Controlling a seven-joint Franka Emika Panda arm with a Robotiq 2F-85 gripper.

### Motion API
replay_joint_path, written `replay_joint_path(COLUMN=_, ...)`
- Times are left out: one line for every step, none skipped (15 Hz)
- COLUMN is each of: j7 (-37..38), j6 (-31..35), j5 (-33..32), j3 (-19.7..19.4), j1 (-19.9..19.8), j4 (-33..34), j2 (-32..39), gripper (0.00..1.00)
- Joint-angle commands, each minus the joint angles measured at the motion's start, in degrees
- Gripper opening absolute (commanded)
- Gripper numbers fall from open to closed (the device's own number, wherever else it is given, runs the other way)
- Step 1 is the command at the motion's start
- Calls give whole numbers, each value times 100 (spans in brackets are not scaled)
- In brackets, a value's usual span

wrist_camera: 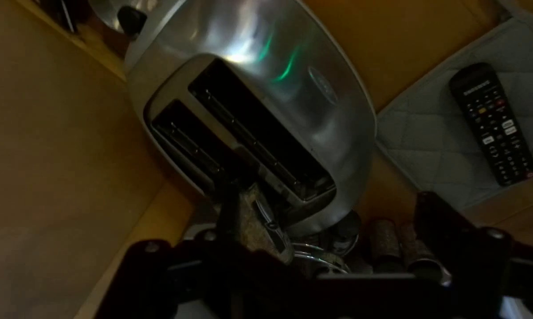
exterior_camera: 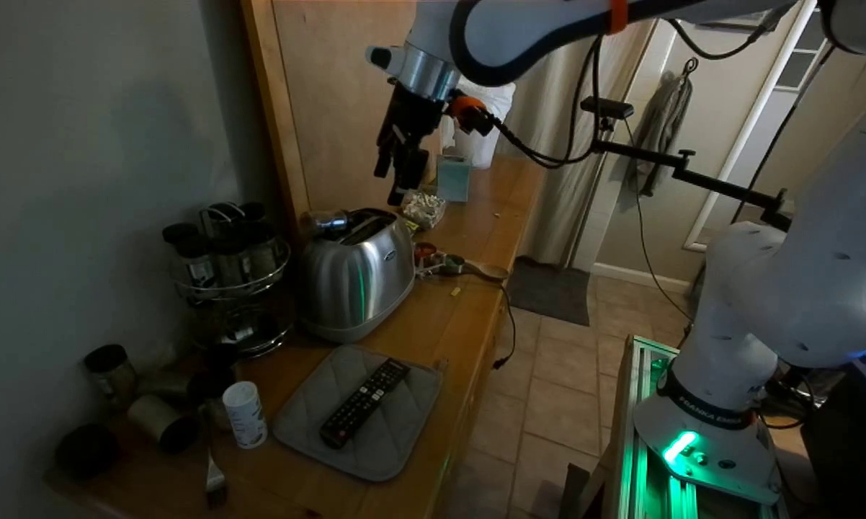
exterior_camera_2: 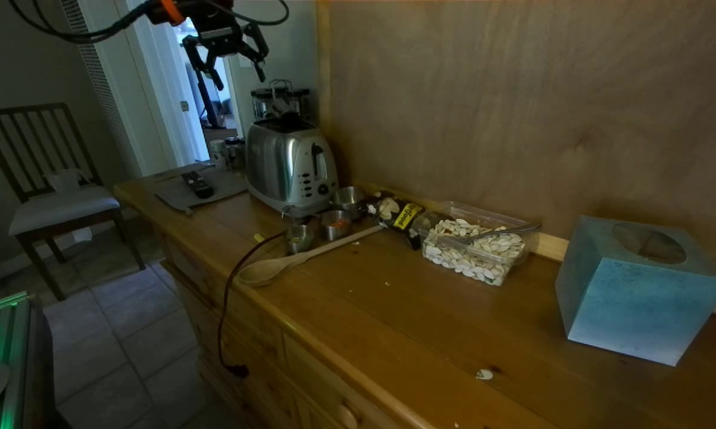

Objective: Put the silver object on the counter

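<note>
In an exterior view: remote (exterior_camera_2: 197,185), near left edge of the bench (exterior_camera_2: 358,310); my hand (exterior_camera_2: 239,83), spread wide, above bench; silver toaster (exterior_camera_2: 280,167), on bench, by back edge; wooden spoon (exterior_camera_2: 313,252), front edge; clear tub (exterior_camera_2: 471,267), back edge.

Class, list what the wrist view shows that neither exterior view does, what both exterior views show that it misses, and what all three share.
Only in the wrist view: thin rails inside the slots of the toaster. Only in both exterior views: a blue box, a wooden spoon, and a plug hanging off the counter. Shared: the toaster, the remote on the grey pad, and the open gripper.
</note>
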Motion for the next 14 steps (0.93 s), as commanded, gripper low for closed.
replay_joint_path(j7=-1551, j6=-159, j5=831, j3=-321, j1=226, j4=594, j2=551, gripper=100)
replay_joint_path(j7=-846, j6=-21, j5=470, j3=160, j1=-237, j4=231, j2=231, gripper=100)
replay_joint_path(j7=-957, j6=-20, j5=522, j3=181, j1=-279, j4=276, j2=298, gripper=100)
replay_joint_path(j7=-943, j6=-18, j5=515, j3=235, j1=-338, j4=271, j2=315, gripper=100)
replay_joint_path(j7=-932, j6=-18, j5=511, j3=271, j1=-369, j4=266, j2=313, gripper=100)
replay_joint_path(j7=-923, j6=-18, j5=510, j3=294, j1=-382, j4=265, j2=301, gripper=100)
replay_joint_path(j7=-917, j6=-18, j5=509, j3=304, j1=-385, j4=266, j2=293, gripper=100)
replay_joint_path(j7=-916, j6=-18, j5=509, j3=308, j1=-385, j4=265, j2=293, gripper=100)
replay_joint_path(j7=-915, j6=-18, j5=509, j3=310, j1=-386, j4=265, j2=293, gripper=100)
replay_joint_path(j7=-914, j6=-18, j5=509, j3=310, j1=-387, j4=265, j2=293, gripper=100)
replay_joint_path(j7=-914, j6=-18, j5=508, j3=311, j1=-388, j4=265, j2=293, gripper=100)
replay_joint_path(j7=-914, j6=-18, j5=508, j3=311, j1=-388, j4=265, j2=293, gripper=100)
replay_joint_path(j7=-914, j6=-18, j5=508, j3=311, j1=-389, j4=265, j2=293, gripper=100)
replay_joint_path(j7=-1009, j6=-86, j5=467, j3=347, j1=-381, j4=333, j2=356, gripper=100)
